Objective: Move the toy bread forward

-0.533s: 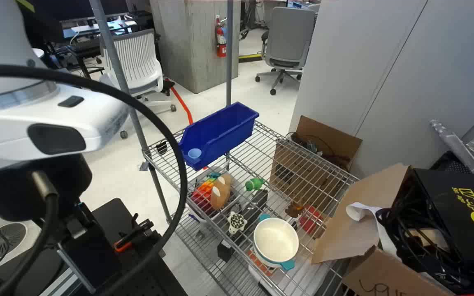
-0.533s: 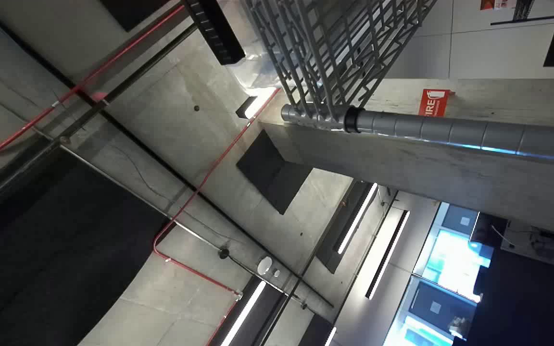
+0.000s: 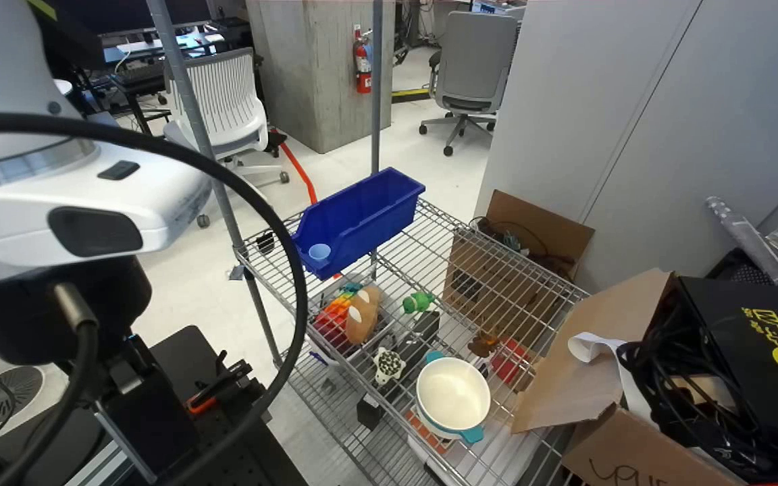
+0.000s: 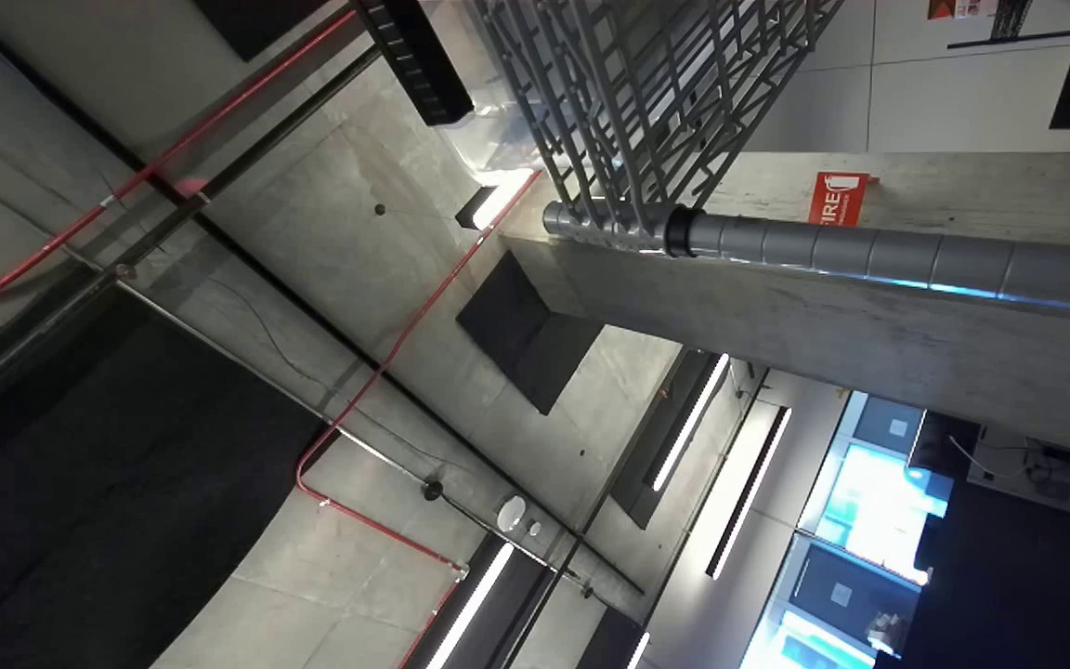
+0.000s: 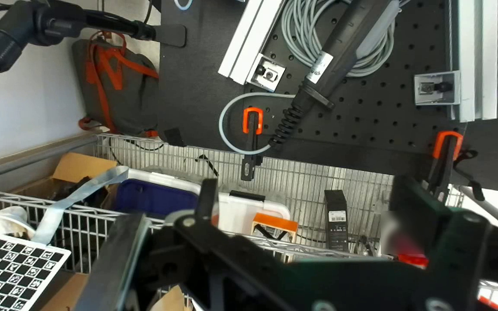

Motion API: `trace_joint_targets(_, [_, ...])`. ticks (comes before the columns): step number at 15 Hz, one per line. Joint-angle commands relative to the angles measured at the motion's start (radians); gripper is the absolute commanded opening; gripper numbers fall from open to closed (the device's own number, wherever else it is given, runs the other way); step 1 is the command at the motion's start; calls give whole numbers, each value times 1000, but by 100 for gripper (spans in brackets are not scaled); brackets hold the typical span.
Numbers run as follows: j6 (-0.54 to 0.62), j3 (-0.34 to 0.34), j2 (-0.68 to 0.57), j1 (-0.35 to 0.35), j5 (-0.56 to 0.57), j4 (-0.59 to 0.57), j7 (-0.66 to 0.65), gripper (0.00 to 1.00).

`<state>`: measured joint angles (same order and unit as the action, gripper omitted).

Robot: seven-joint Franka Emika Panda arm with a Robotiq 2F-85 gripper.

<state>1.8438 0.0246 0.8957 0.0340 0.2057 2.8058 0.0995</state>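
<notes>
1. In an exterior view, the white arm (image 3: 24,216) shows higher than the visible corner of the tabletop (image 3: 261,466).
2. The gripper (image 5: 304,190) points downward.
3. In the wrist view, its fingers (image 5: 208,198) stand wide apart, showing past the tabletop's edge.

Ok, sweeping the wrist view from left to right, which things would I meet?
Checkered board → gray bag → orange clamp → slim black box → another orange clamp. Overlapping things are left out.
</notes>
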Motion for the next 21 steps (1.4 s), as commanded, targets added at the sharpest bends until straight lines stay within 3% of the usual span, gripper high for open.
trace_joint_targets(1, [-4,-12,-1,-14,9,-2,-9,100])
trace_joint_targets(8, [-4,-12,-1,-14,9,-2,-9,100])
trace_joint_targets(11, [58,-3,-40,-42,-25,-24,-30,100])
trace_joint_targets(17, [354,9,-283,-125,-200,-107,-88,100])
trace_joint_targets(21, [599,23,-494,-143,-228,-124,-86,100])
